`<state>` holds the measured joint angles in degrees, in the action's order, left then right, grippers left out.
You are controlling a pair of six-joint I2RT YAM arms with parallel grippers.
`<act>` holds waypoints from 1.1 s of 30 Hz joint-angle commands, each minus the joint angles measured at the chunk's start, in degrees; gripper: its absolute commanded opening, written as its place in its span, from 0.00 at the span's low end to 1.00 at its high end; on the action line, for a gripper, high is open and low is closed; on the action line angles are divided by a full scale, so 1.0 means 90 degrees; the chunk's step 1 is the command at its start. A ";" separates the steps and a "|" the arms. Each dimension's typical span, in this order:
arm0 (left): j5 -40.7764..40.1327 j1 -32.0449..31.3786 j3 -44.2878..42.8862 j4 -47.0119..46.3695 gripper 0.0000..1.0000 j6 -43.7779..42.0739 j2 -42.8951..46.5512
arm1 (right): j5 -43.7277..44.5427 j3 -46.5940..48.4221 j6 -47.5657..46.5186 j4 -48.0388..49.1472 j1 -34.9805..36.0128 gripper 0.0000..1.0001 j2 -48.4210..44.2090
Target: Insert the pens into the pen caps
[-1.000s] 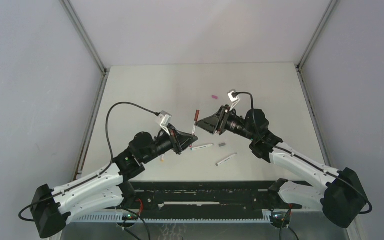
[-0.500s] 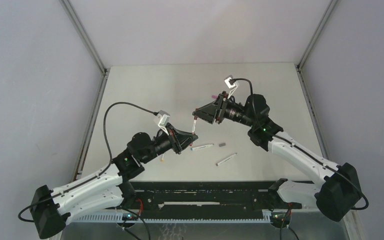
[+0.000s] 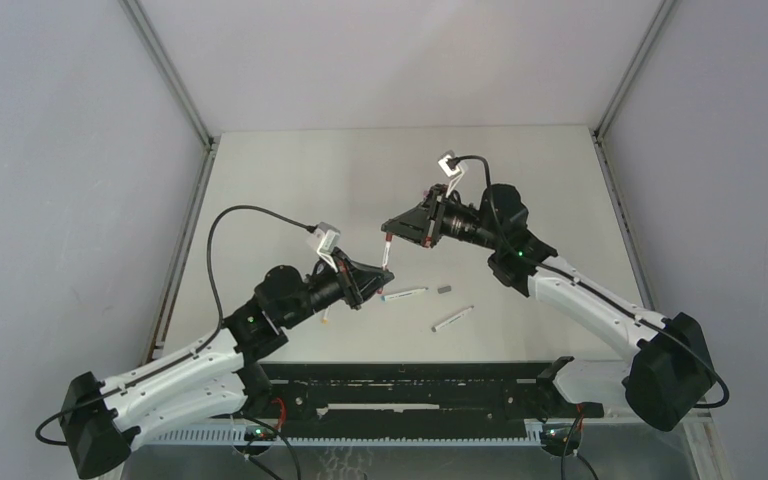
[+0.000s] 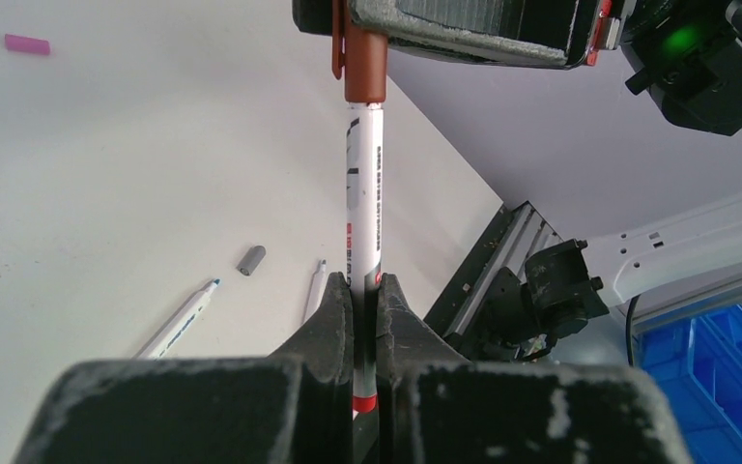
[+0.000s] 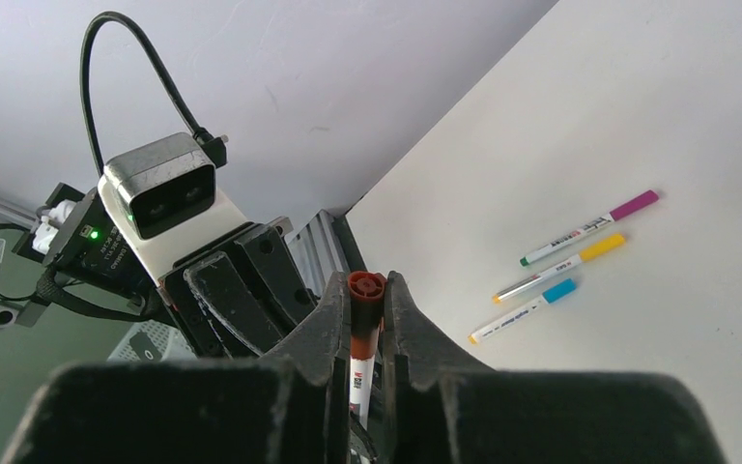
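Low in the centre of the top view, two uncapped pens (image 3: 452, 318) lie loose on the table (image 3: 290, 180), a grey cap (image 3: 444, 289) just beside them. Right above them, the left fingers (image 4: 333, 319) are clamped tight on a white pen (image 4: 364, 193), its barrel pointing up-frame. Its end sits inside the dark red cap (image 4: 364, 68), and the right fingers (image 5: 324, 329) are pinched shut on that cap. Farther off, in the upper left of the left wrist view, a pink cap (image 4: 27, 43) lies alone.
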<state>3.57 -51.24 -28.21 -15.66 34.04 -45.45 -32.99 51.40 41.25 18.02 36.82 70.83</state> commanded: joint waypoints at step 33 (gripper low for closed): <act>-0.0135 0.0948 0.0370 0.2173 0.00 -0.0570 -0.0417 | 0.0635 -0.0676 -0.1419 -0.2690 -0.0613 0.53 -0.1705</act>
<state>6.94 -42.89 -27.75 -4.08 30.35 -47.44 -29.30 44.27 33.93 -0.21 33.61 58.65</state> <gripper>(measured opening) 0.041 0.517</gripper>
